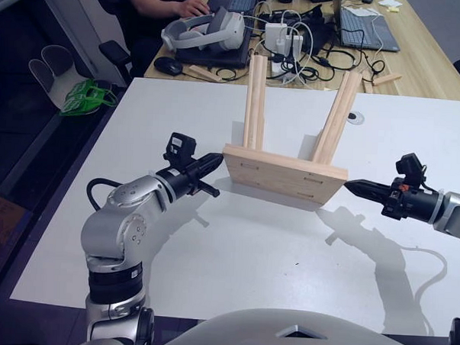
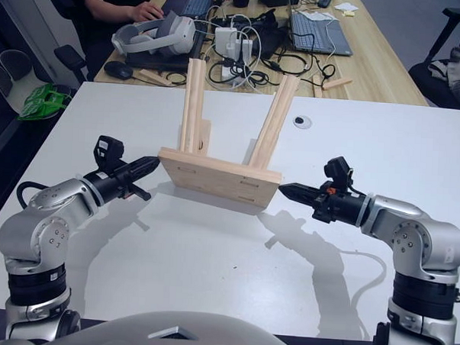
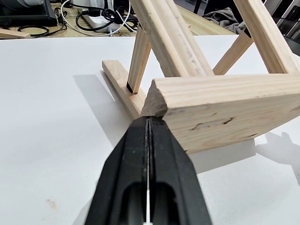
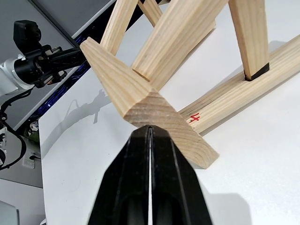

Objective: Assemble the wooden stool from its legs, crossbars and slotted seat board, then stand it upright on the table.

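The wooden stool lies on its side in the middle of the white table. Its seat board (image 1: 283, 175) stands on edge, facing me, and its legs (image 1: 255, 101) (image 1: 338, 116) point away toward the back. My left gripper (image 1: 215, 160) is shut, and its tip (image 3: 149, 119) touches the board's left end. My right gripper (image 1: 351, 186) is also shut, with its tip (image 4: 150, 129) against the board's right end corner. In the right wrist view a lower bar (image 4: 243, 93) of the stool rests on the table.
A round cable hole (image 1: 357, 118) sits in the table behind the stool's right leg. Past the table's far edge stands a wooden desk (image 1: 418, 62) with laptops, a headset (image 1: 206, 30), cables and loose wooden pieces. The table drops off on the left (image 1: 77, 181).
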You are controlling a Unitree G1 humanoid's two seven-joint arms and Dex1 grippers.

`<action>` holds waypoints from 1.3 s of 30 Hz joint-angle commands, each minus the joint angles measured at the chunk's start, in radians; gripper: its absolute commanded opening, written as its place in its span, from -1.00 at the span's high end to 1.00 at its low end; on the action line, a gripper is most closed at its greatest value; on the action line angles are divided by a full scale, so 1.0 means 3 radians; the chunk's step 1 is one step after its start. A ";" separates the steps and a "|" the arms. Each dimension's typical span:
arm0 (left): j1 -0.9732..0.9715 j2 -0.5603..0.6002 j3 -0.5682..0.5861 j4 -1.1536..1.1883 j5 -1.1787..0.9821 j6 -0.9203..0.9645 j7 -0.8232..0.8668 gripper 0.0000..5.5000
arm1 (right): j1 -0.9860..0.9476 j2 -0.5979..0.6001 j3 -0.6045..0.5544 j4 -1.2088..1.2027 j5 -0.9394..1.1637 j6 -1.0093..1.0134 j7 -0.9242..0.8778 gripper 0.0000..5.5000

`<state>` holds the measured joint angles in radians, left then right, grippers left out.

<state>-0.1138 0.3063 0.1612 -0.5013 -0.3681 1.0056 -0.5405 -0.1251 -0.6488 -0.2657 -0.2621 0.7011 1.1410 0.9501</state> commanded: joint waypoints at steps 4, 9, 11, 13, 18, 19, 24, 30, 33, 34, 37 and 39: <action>0.0001 -0.0023 -0.0398 -0.0502 -0.1007 0.0222 -0.0720 0.99 | 0.0282 0.0003 0.0053 -0.0471 0.0641 0.0180 0.0293 1.00; 0.0125 0.0259 -0.0181 -0.0721 -0.1313 0.0422 -0.0729 0.99 | 0.0822 -0.0215 -0.0254 -0.0656 0.0758 0.0251 0.0283 1.00; 0.0166 0.0352 -0.0131 -0.0765 -0.1388 0.0467 -0.0712 0.99 | 0.0899 -0.0240 -0.0327 -0.0547 0.0644 0.0136 0.0211 1.00; 0.0221 0.0419 -0.0098 -0.0771 -0.1428 0.0476 -0.0697 0.99 | 0.0901 -0.0264 -0.0380 -0.0395 0.0531 0.0015 0.0174 1.00; 0.0385 0.0670 -0.0048 -0.0645 -0.1329 0.0333 -0.0648 0.99 | 0.0871 -0.0410 -0.0400 0.0010 0.0270 -0.0336 0.0162 1.00; 0.0372 0.0686 -0.0054 -0.0587 -0.1265 0.0294 -0.0580 0.99 | 0.0831 -0.0409 -0.0393 0.0066 0.0231 -0.0393 0.0123 1.00; 0.0298 0.0704 -0.0147 -0.0341 -0.1032 0.0132 -0.0285 0.99 | 0.0700 -0.0359 -0.0325 0.0089 0.0194 -0.0495 -0.0068 1.00; 0.0359 0.0870 -0.0280 -0.0375 -0.0930 0.0197 -0.0123 0.99 | 0.0723 -0.0465 -0.0305 0.0128 0.0181 -0.0554 -0.0060 1.00; 0.0350 0.1039 -0.0467 -0.0378 -0.0641 0.0110 0.0041 0.99 | 0.0769 -0.0567 -0.0263 0.0218 0.0007 -0.0773 0.0014 1.00; 0.0361 0.1118 -0.0525 -0.0386 -0.0539 0.0036 0.0053 0.99 | 0.0786 -0.0611 -0.0239 0.0273 -0.0070 -0.0873 0.0052 1.00; 0.0361 0.1418 -0.0581 -0.0319 -0.0268 -0.0330 -0.0121 1.00 | 0.0775 -0.0727 -0.0187 0.0426 -0.0235 -0.1107 0.0161 0.80; 0.0269 0.1681 -0.0587 0.0024 -0.0068 -0.0879 -0.0496 1.00 | 0.0687 -0.0781 -0.0148 0.0579 -0.0323 -0.1228 0.0223 0.68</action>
<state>-0.0063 0.7244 -0.0110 -0.5913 -0.4524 0.8878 -0.5900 0.1136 -0.8478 -0.3262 -0.1306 0.6359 0.8096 0.9986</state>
